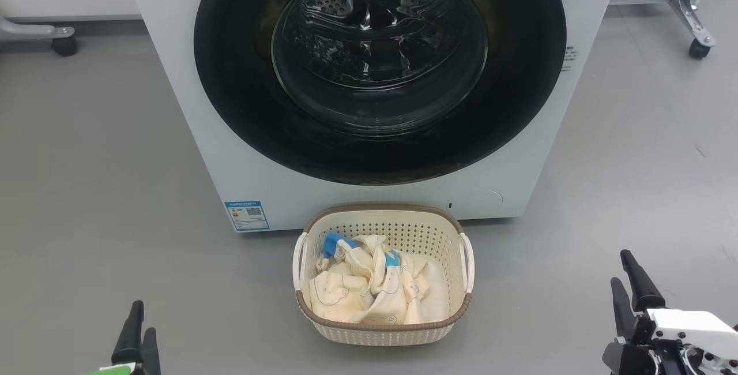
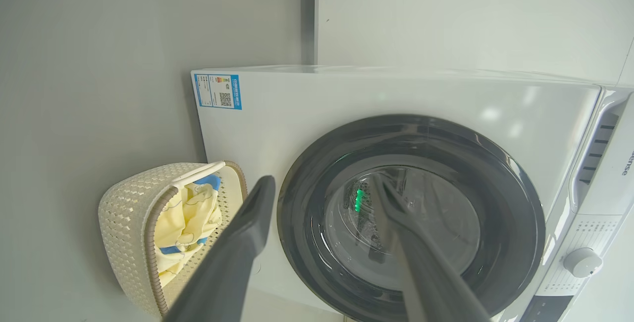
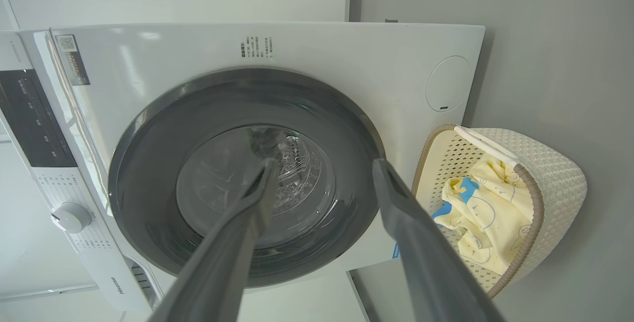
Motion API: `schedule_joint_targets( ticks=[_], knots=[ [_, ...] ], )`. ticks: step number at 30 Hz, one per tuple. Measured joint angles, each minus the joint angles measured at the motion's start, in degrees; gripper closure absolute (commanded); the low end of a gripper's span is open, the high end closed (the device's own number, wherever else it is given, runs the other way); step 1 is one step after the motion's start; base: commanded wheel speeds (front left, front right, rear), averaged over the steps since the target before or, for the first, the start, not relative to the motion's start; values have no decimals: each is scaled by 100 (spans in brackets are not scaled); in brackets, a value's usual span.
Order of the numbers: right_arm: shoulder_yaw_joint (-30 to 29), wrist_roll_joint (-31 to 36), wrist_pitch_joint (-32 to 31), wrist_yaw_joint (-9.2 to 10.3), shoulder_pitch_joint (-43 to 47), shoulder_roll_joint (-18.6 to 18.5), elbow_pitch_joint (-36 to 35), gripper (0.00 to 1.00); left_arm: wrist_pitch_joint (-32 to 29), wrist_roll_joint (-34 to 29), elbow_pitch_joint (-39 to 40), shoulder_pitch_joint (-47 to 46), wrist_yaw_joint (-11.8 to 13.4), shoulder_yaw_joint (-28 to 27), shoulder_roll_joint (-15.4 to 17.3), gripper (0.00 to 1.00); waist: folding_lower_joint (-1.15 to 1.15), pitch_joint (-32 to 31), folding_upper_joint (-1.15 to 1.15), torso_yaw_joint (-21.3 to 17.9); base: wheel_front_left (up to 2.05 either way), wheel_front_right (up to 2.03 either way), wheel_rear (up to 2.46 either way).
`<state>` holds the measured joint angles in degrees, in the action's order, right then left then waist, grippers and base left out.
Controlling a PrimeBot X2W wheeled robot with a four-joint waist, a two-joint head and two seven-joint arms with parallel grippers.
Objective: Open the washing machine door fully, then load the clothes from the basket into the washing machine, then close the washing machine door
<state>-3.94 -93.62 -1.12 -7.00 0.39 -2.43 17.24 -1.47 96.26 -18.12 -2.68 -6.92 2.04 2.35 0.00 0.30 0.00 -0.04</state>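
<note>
Left tool: seen at the lower left of the head view, above the grey floor. In its wrist view the two dark fingers are spread wide. Nothing is held or touched.

Right tool: seen at the lower right of the head view. In its wrist view it is also spread wide and empty, with no contact.

Both tools are aimed at the big white front-loading washing machine, well apart from it.

The large round door, with its glossy black rim and clear bulging glass centre, is shut flush against the machine front and faces the robot squarely. The steel perforated drum is seen through the glass. A small blue label sticker is stuck at the lower left corner of the front.

The cream perforated plastic basket, with its brown woven-look rim, stands upright on the floor just in front of the machine, below the door and between the two tools. Its opening faces up and its white handles are on its left and right sides. Its long axis cannot be told for sure.

The cream-coloured soft clothes with blue trim are piled crumpled inside the basket, below its rim.
</note>
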Motion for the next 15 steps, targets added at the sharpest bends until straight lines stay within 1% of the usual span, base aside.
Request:
schedule_joint_targets(
  ticks=[3, 7, 15],
  knots=[
    [18, 138, 63, 0, 0, -21, -56, 0, 52, -32, 13, -2, 0, 44, 0, 0, 0, -4, 0, 0, 0, 0, 0],
    [56, 310, 130, 0, 0, -69, -129, 0, 111, -223, 27, -5, 0, 122, 1, 0, 0, -5, 0, -2, 0, 0, 0],
    [149, 624, 268, 0, 0, -118, -244, 0, 269, -336, 51, -18, 0, 291, 2, 0, 0, -16, 0, -4, 0, 0, 0]
  ],
)
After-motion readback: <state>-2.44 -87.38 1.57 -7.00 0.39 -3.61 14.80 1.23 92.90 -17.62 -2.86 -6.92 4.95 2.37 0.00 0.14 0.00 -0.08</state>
